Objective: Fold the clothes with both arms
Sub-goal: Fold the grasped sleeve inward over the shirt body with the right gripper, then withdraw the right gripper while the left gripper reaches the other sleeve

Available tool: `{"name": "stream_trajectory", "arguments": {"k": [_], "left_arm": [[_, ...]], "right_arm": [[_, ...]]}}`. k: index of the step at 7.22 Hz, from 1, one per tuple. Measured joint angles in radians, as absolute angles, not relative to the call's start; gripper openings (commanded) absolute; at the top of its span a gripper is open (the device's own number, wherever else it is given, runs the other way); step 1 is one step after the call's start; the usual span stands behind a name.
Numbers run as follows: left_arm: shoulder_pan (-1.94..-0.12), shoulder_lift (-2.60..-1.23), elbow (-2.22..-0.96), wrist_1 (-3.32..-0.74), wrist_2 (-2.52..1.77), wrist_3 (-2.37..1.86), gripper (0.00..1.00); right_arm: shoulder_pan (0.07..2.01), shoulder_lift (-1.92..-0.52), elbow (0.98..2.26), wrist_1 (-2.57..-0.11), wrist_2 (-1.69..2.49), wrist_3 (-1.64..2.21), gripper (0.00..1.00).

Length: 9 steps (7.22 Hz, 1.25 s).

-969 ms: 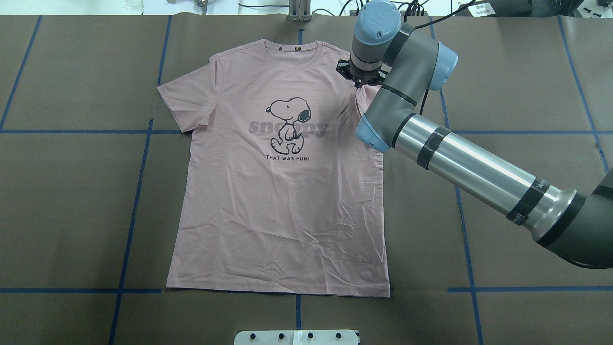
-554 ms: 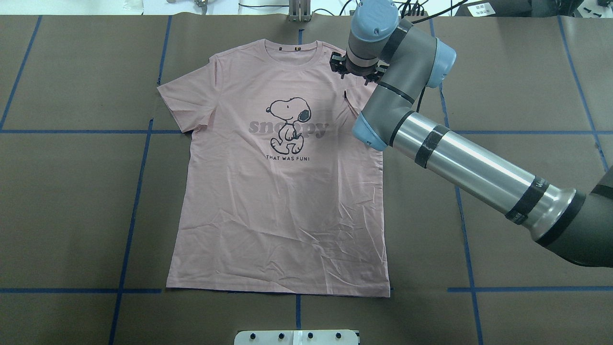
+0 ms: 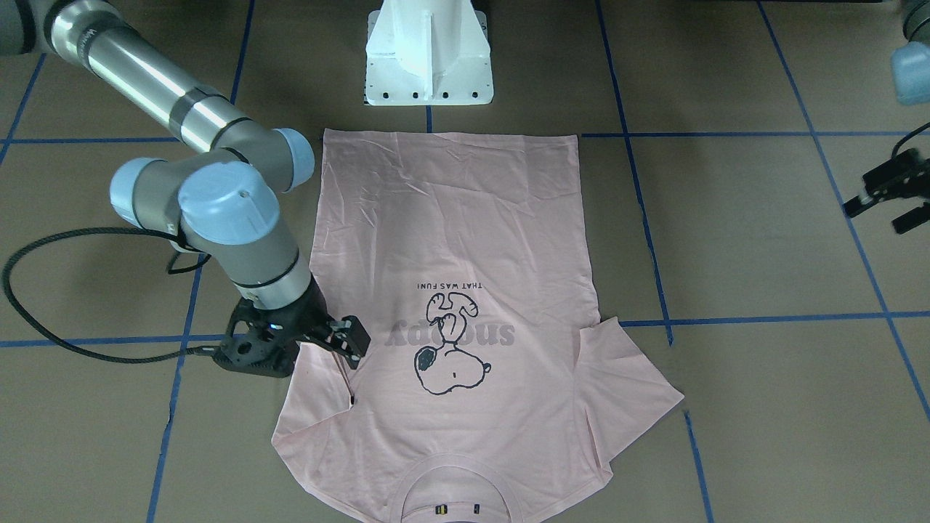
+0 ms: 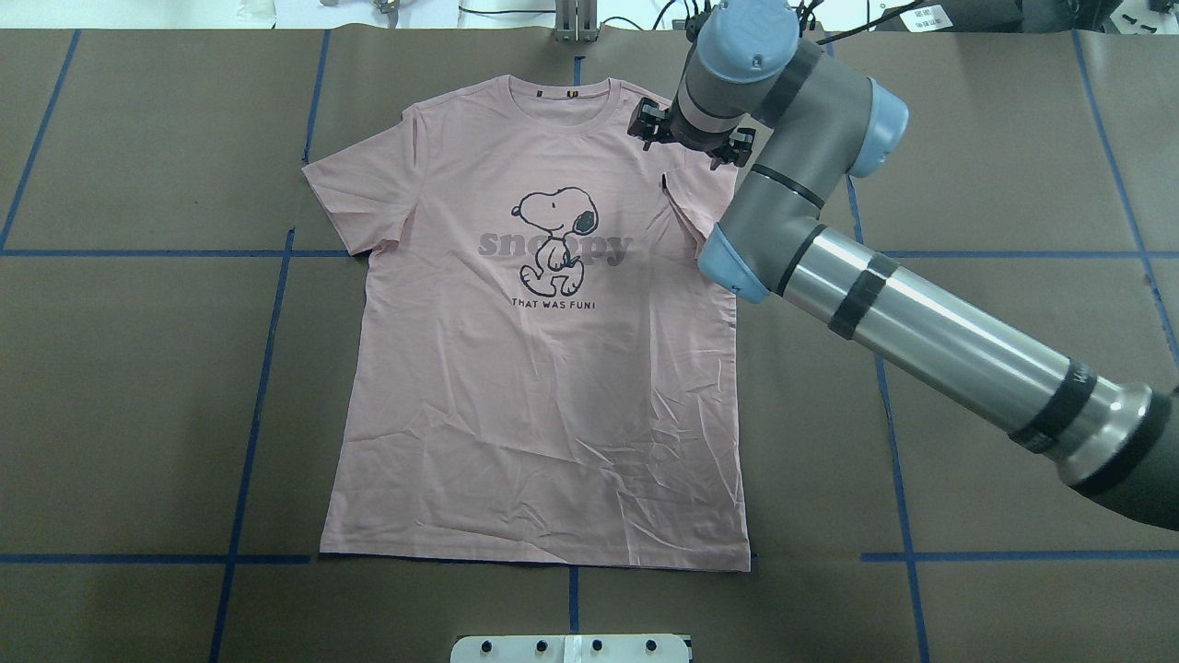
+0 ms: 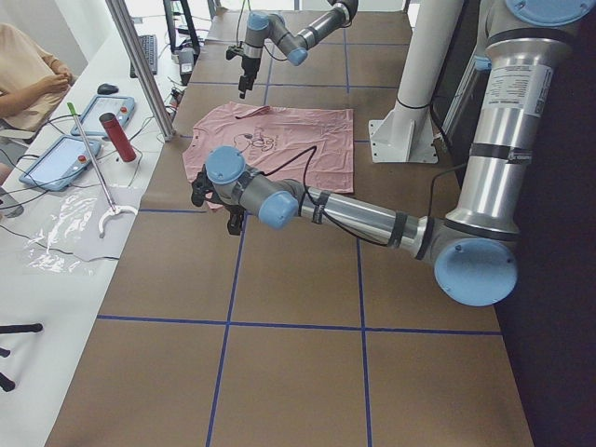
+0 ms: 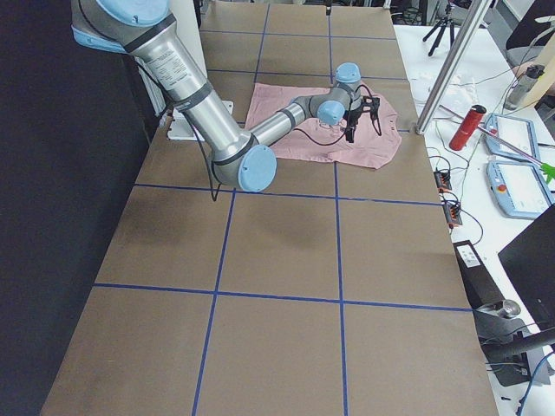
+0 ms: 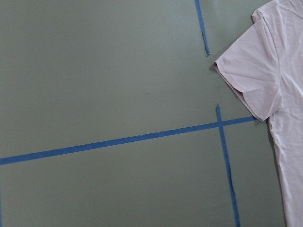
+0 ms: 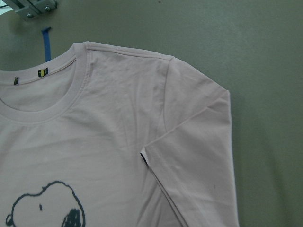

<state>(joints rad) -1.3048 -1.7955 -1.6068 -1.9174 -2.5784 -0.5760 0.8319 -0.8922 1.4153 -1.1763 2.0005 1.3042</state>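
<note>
Only one sleeve (image 8: 199, 156) is folded onto your shirt (image 4: 543, 387); the rest is still to do. Right gripper (image 4: 692, 138) and left gripper (image 3: 883, 203) are both spread, empty.

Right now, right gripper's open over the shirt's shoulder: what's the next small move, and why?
Probably bring the left gripper toward the left sleeve. The right sleeve already lies folded onto the T-shirt, with the right gripper open above it; the left sleeve lies spread flat, and the left gripper is open, well off to the side.
</note>
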Motion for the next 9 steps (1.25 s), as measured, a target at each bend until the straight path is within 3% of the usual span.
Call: {"name": "stream_trajectory", "arguments": {"k": [2,3,6,9], "left_arm": [[-1.229,-1.946,-1.483,-1.965,-2.474,-0.733,0.99],[-1.174,-1.989,-1.444,-2.001,-2.387,-0.807,0.93],[-1.014,-2.150,-1.158,-2.212,-2.160,-0.890,0.61],[-0.946,-2.183,-1.032,-2.341,-2.021,-0.890,0.55]], "right_arm": [[0.879,-1.027,1.563,-1.175,2.093,1.305,1.00],[0.891,-1.088,1.622,-1.173,2.119,1.305,1.00],[0.896,-1.211,1.744,-1.170,2.137,1.296,1.00],[0.895,-1.221,1.761,-1.169,2.138,1.293,1.00]]}}
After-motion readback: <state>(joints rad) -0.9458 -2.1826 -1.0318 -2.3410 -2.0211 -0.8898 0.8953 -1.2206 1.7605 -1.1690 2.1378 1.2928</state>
